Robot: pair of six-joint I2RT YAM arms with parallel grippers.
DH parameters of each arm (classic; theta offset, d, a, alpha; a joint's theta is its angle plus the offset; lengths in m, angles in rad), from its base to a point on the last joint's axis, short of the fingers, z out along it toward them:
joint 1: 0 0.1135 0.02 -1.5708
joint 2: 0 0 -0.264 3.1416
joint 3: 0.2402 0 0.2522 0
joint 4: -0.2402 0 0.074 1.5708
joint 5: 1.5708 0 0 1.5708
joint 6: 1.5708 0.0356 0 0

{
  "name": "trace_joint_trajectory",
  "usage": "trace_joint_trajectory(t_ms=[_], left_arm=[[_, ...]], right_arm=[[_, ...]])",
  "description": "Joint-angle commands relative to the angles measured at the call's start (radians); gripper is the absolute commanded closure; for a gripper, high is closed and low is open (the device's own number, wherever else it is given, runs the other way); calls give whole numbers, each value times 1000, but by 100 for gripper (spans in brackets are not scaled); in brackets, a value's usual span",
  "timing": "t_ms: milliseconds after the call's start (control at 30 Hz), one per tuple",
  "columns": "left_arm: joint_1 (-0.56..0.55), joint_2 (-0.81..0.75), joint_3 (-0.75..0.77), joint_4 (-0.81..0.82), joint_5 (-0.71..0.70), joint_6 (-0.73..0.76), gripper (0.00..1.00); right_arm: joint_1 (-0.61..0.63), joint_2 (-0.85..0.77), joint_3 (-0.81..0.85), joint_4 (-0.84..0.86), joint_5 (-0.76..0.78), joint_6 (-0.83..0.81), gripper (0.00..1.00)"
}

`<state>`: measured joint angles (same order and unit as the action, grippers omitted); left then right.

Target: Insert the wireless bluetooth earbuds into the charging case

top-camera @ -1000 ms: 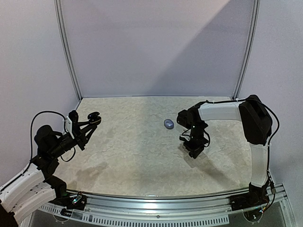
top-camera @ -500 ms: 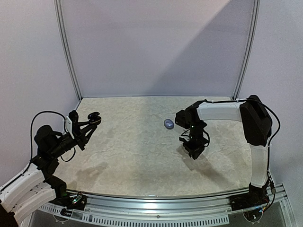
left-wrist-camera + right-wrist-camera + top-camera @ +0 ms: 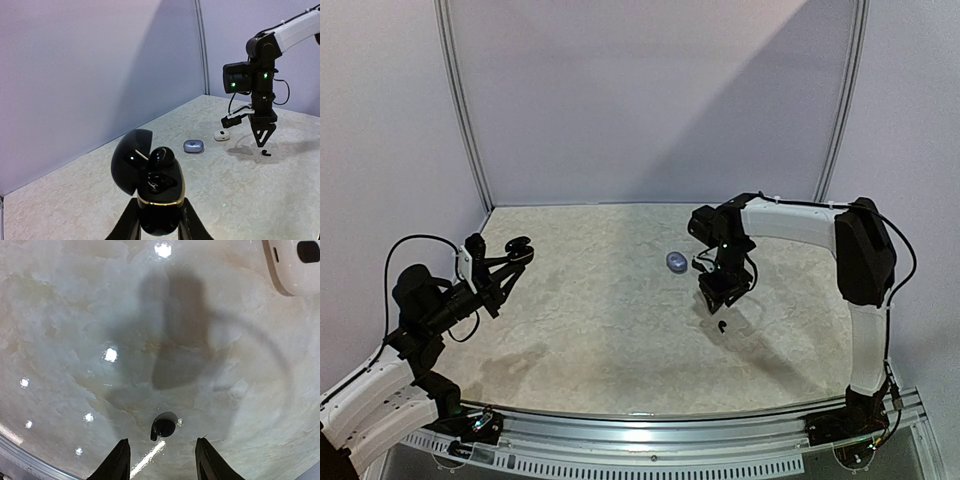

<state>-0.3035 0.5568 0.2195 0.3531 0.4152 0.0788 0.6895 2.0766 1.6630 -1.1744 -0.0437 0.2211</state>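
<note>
Left tool (image 3: 159, 222): clamped on the lower body of the black charging case (image 3: 159, 192), 1 finger on each side, at the bottom centre of my left wrist view. The case is upright with the lid (image 3: 131, 159) swung open to the left. 1 seated earbud (image 3: 161, 158), black, sits in the upper pocket. I can't tell what's in the pocket below it. In the top view the case is at mid-left of the frame, held above the tabletop (image 3: 600, 330).

Right tool (image 3: 161, 442): pointing straight down, the 2 fingers standing apart, gripping nothing. 1 loose earbud (image 3: 164, 426), also black, lies on the tabletop at the bottom centre of my right wrist view, in line with the gap between the fingers. My left wrist view shows the tool tip just above it, not touching. In the top view it's the dark speck just below the tool, right of centre.

The blue-grey case (image 3: 677, 262) is closed on the tabletop near frame centre in the top view, just left of my right tool. The white case (image 3: 295, 262) lies in the upper right corner of my right wrist view, partly cut off by the frame edge. My left wrist view puts it between the blue-grey case and the right tool, near both and touching neither.
</note>
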Motion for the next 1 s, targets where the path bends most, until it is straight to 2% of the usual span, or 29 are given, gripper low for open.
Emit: trace_joint_trajectory(t_ms=[0,167,467,633,833,900,967], left_arm=[[13,-1,-14,-7,10,6,100],[12,-2,-13,-8,8,6,100],[13,-2,-13,-8,8,7,100],[12,-3,-14,-8,8,8,100],[13,-3,-14,-8,8,7,100],[13,-3,-14,-8,8,7,100],[13,-3,-14,-8,8,7,100]], right_arm=[[-7,33,-22,40,-11,35,54],[-7,57,-40,37,-13,53,64],[-7,82,-74,43,-21,65,65],[-7,87,-77,47,-19,67,75],[-6,88,-83,42,-19,72,76],[-7,89,-83,39,-21,72,80],[-7,89,-81,38,-28,72,89]])
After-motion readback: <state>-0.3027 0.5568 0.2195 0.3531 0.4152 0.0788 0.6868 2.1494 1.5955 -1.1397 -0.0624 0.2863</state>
